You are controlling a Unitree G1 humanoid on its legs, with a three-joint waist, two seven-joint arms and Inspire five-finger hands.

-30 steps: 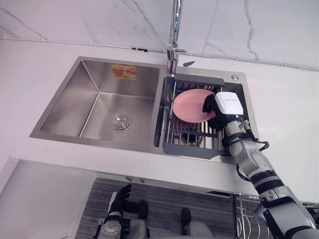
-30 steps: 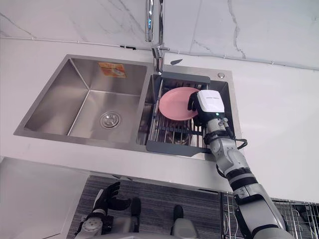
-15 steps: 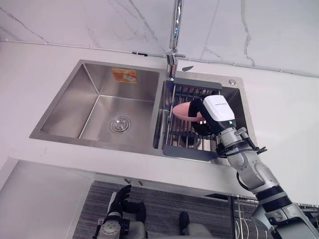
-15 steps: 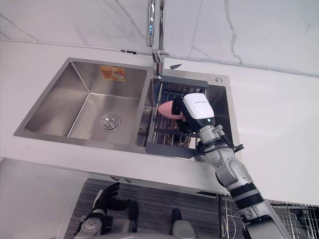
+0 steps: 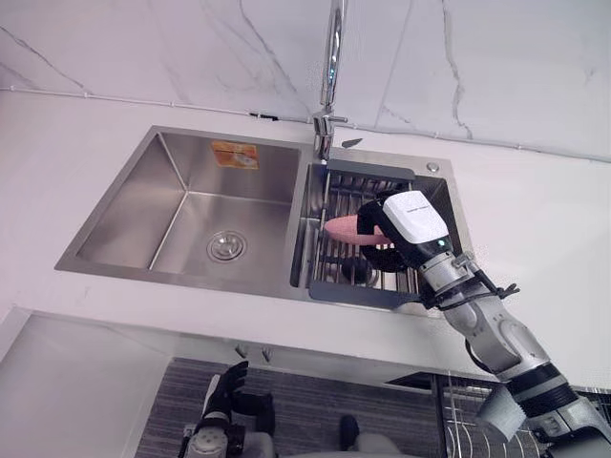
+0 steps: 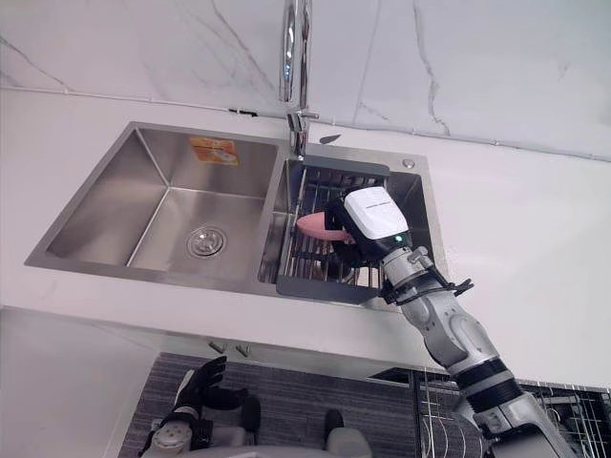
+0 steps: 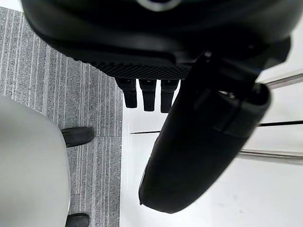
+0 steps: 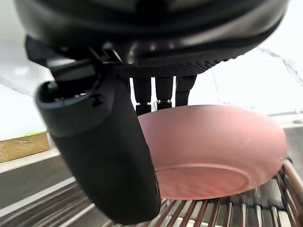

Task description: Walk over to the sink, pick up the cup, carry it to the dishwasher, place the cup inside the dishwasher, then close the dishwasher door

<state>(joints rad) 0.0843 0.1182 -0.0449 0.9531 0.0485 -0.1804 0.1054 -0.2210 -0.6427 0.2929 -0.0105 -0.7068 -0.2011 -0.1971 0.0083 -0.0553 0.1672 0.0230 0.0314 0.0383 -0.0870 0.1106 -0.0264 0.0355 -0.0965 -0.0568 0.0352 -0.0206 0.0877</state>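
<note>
In the left eye view, right of centre, the right hand (image 5: 412,221) grips a pink plate (image 5: 341,229) at the sink rack (image 5: 355,289), while the left hand (image 5: 221,399) hangs slack-fingered at the bottom edge; the right wrist view shows thumb and fingers (image 8: 164,94) pinching that plate.

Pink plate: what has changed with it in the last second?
The right hand has closed its fingers and thumb on the pink plate and tipped it up from flat in the dish rack. The left hand stays low and open; the sink is as before.
</note>
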